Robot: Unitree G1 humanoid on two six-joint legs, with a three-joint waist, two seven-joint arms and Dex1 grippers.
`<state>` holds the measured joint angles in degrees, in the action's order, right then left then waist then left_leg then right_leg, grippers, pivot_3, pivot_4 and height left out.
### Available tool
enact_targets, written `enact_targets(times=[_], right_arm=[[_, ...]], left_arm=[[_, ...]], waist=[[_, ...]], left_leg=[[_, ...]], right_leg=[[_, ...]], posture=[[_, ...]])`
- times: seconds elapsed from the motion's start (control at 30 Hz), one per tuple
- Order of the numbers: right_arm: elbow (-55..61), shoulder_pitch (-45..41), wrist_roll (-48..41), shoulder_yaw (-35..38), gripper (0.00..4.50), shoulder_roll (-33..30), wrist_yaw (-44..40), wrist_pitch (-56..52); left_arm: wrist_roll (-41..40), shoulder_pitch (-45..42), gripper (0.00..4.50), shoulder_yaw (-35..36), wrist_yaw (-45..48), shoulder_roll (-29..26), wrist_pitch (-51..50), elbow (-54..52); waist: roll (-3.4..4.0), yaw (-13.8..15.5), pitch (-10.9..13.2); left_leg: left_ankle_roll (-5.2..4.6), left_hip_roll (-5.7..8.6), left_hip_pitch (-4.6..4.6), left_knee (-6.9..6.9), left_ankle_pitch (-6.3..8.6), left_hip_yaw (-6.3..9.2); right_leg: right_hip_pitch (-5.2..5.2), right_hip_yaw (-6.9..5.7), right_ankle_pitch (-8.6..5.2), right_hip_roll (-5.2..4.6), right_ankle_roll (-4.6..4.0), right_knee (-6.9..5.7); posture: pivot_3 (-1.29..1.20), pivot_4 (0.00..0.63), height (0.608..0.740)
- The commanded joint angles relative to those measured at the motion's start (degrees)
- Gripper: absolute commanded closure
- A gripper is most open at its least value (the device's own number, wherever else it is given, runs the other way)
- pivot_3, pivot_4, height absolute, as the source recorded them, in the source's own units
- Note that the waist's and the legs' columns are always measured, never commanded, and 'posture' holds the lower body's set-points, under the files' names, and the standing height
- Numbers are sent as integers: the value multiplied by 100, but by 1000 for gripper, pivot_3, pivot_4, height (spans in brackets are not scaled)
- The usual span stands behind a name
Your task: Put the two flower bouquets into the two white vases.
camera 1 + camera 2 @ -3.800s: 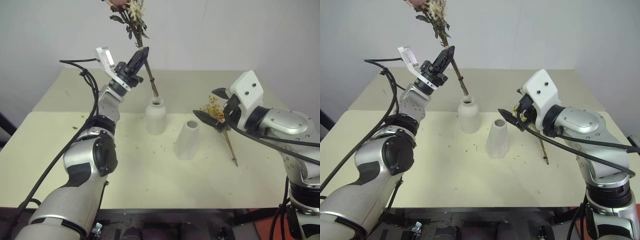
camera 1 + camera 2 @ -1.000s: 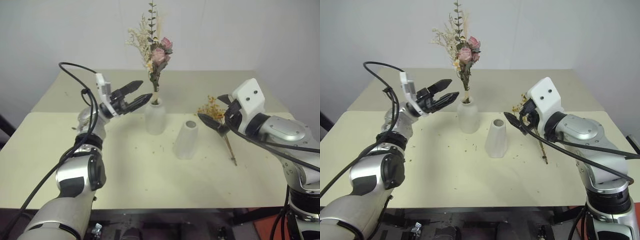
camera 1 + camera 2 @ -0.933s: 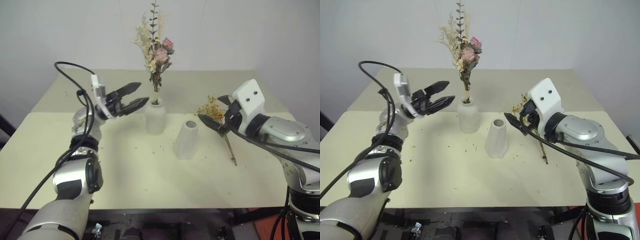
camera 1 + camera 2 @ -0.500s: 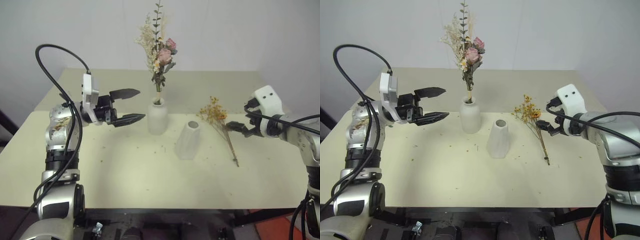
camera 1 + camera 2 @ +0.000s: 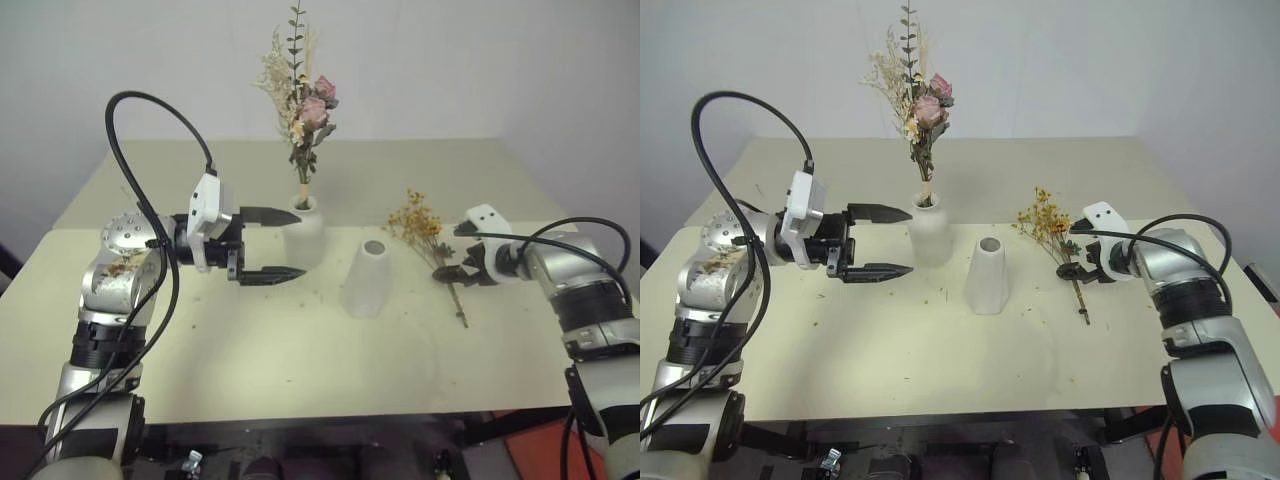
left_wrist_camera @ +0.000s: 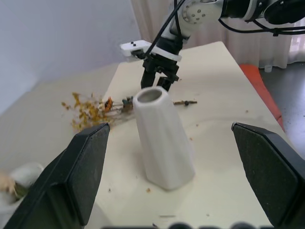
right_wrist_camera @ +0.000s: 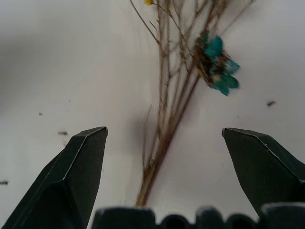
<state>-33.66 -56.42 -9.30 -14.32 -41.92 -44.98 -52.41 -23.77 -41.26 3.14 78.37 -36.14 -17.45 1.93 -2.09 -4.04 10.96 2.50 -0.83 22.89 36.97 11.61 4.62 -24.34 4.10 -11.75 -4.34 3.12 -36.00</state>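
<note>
With both black fingers spread wide, the right gripper is poised over the lower stems of the bouquet of tiny yellow-orange blossoms on thin branching stems; nothing is gripped. In the right wrist view the stems run up between the two fingers, with a small teal flower seen near the branching point. The bouquet lies flat on the cream table, just beside the empty tapered white cone vase.

The left gripper is likewise open and empty, hanging near the white bottle-shaped vase, in which the dried pink rose bouquet with cream grasses and green sprigs is already seated upright.

Step judged: pickup of the second bouquet. Next move calls for closing on the bundled stems, low, then lifting and upending. The cone mouth is small, so alignment will be tight; the stems look brittle.
</note>
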Motion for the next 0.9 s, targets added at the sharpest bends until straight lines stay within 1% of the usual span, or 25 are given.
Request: enact_targets(times=[0.03, 0.1, 0.23, 0.27, 0.3, 0.43, 0.47, 0.53, 0.67, 0.8, 0.87, 0.9], right_arm=[[-612, -368, 295, 59, 360, 141, -30, 487], [-957, -512, 392, 76, 871, 238, -64, 604], [-1684, -734, 629, 88, 2313, 406, -17, 916], [-1786, -767, 680, 85, 2573, 426, -15, 971], [-1851, -791, 710, 100, 3016, 437, -21, 1009], [-1932, -876, 815, 158, 4363, 455, -24, 1003], [-1914, -877, 838, 162, 4458, 455, -13, 976], [-1808, -841, 861, 224, 4458, 453, 68, 887], [-1497, -751, 793, 672, 4458, 458, 658, 741], [-600, -445, 562, 1846, 4458, 593, 2194, 1168], [181, -239, 388, 2472, 4458, 734, 2791, 1322], [697, -57, 314, 2744, 4458, 831, 3036, 1588]], left_arm=[[-69, 39, 0, 2, -160, -90, 34, -239], [-87, 78, 0, -8, -196, -108, 31, -275], [-78, 157, 0, -14, -256, -144, 65, -316], [-76, 171, 0, -17, -268, -153, 73, -321], [-77, 188, 0, -19, -281, -159, 81, -334], [-77, 233, 0, -7, -349, -159, 123, -338], [-87, 241, 0, -4, -349, -152, 138, -329], [-116, 259, 0, -1, -327, -138, 182, -324], [-115, 249, 0, -29, -347, -115, 239, -286], [-101, 198, 0, -45, -348, -106, 303, -172], [-98, 197, 0, -46, -348, -117, 335, -143], [-105, 200, 0, -45, -348, -124, 338, -141]], waist=[[1, 2, 1], [2, 13, 1], [3, 6, 2], [3, 4, 2], [3, 4, 2], [3, -2, 2], [3, -11, 2], [3, -13, 2], [6, -6, 4], [7, 6, 4], [7, 7, 4], [7, 6, 5]], left_leg=[[0, 2, 1, 0, 0, 0], [0, 1, 3, 0, 0, 0], [0, 2, 2, 0, 0, 0], [0, 2, 1, 0, 0, -1], [0, 1, 0, 0, 0, 0], [0, 2, 0, 0, 0, 0], [0, 1, 0, 0, 0, -1], [0, 1, -2, -1, 0, -1], [0, 1, -1, -1, 0, 0], [0, 1, 1, -2, 0, 0], [0, 2, 3, -3, 0, 0], [0, 2, 2, -3, 0, 0]], right_leg=[[0, 0, 0, -2, 0, 0], [-1, 0, 0, -2, 0, 1], [0, 0, 1, -3, -1, 1], [-1, 0, 1, -2, -1, 0], [0, -1, 1, -1, -1, -1], [0, 0, 1, -2, -1, -2], [0, 1, 1, -2, -1, -2], [-1, 1, 1, 0, -1, -4], [0, 1, 1, -1, -1, -4], [-2, 1, 1, -2, -1, -4], [-3, 1, 1, -3, -1, -4], [-3, 2, 1, -2, -1, -4]], posture=[[0, 150, 740], [0, 150, 740], [0, 150, 740], [0, 150, 740], [0, 150, 740], [0, 150, 740], [0, 150, 740], [0, 150, 740], [0, 150, 740], [0, 150, 740], [0, 150, 740], [0, 150, 740]])
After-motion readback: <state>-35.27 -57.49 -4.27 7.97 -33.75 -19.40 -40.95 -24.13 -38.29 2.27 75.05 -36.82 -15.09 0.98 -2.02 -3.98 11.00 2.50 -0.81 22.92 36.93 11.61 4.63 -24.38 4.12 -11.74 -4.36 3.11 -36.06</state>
